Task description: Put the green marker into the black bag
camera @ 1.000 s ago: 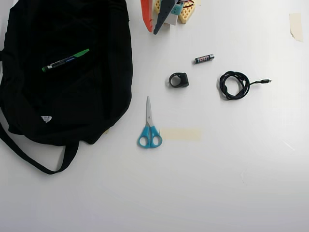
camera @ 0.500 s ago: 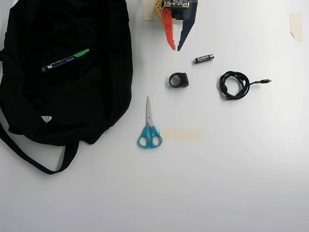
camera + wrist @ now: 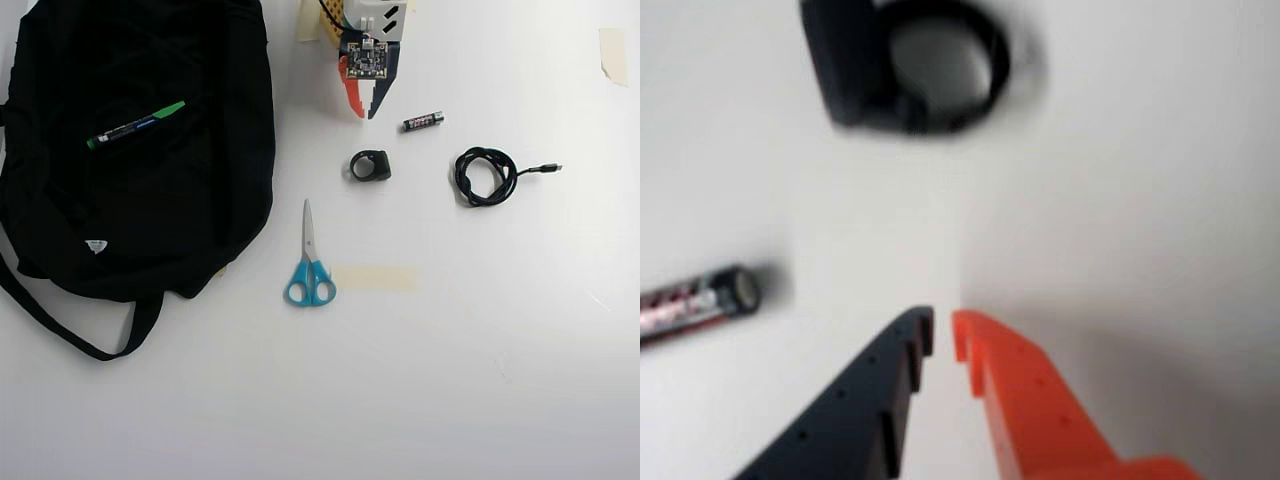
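The marker (image 3: 135, 124) already lies on the bag (image 3: 215, 215), apparently atop the fabric, so the empty gripper (image 3: 364, 116), fingers nearly together, should open and cross well left to tuck it inside.

green marker (image 3: 135, 124): slim black barrel, bright green cap, lying flat and slanted on top of my black bag (image 3: 200, 230), cap end up-right. black bag: large, soft, slumped at the overhead view's left, small white label, straps trailing lower left.
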Robot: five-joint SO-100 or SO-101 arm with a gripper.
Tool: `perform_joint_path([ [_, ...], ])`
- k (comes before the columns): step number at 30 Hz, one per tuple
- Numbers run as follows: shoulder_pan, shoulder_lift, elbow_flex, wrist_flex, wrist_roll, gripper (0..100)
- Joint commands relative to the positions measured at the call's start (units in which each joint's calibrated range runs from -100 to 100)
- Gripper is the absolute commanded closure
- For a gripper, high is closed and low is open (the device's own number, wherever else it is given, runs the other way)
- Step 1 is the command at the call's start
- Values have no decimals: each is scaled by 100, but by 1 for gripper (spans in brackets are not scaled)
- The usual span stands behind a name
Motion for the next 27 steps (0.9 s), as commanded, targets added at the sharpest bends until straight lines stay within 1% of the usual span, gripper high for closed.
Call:
perform_joint_path([
  [1, -10, -91, 439, 42, -2, 98],
  [4, -2, -100, 439, 593, 13, 98],
  [27, -10, -91, 439, 558, 34, 98],
])
